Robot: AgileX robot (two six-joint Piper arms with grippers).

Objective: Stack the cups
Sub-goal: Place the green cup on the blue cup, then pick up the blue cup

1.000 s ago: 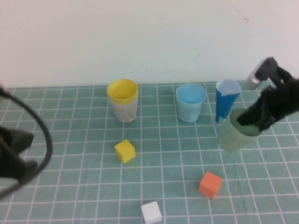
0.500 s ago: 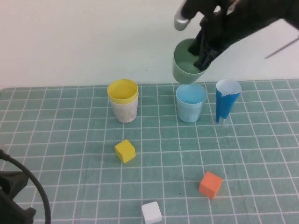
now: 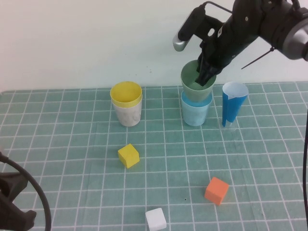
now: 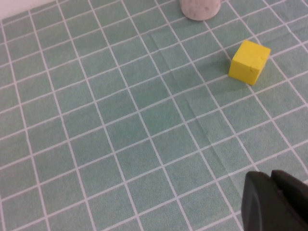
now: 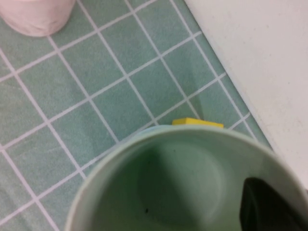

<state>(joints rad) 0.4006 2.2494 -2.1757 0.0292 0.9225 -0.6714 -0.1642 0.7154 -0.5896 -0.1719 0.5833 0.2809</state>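
My right gripper point(image 3: 204, 75) is shut on the rim of the sage green cup point(image 3: 196, 88), with one finger point(image 5: 269, 207) inside the cup point(image 5: 178, 178). The green cup's lower part sits in the mouth of the light blue cup point(image 3: 195, 114) at the back of the mat. To the left, the yellow cup point(image 3: 126, 93) is nested in the whitish cup point(image 3: 128, 115). My left gripper point(image 3: 17, 211) is shut and empty, raised at the front left corner. In its wrist view the left gripper point(image 4: 270, 177) hovers over bare mat, short of the whitish cup's base point(image 4: 199, 6).
A tall dark-blue-and-white cone cup point(image 3: 233, 108) stands just right of the blue cup, close to my right arm. A yellow cube point(image 3: 128, 155), an orange cube point(image 3: 216, 190) and a white cube point(image 3: 156, 219) lie on the green gridded mat point(image 3: 72, 159). A white wall runs behind.
My right gripper carried the green cup from the right side of the mat up and left, then lowered it into the blue cup. The left arm drew back toward the front corner.
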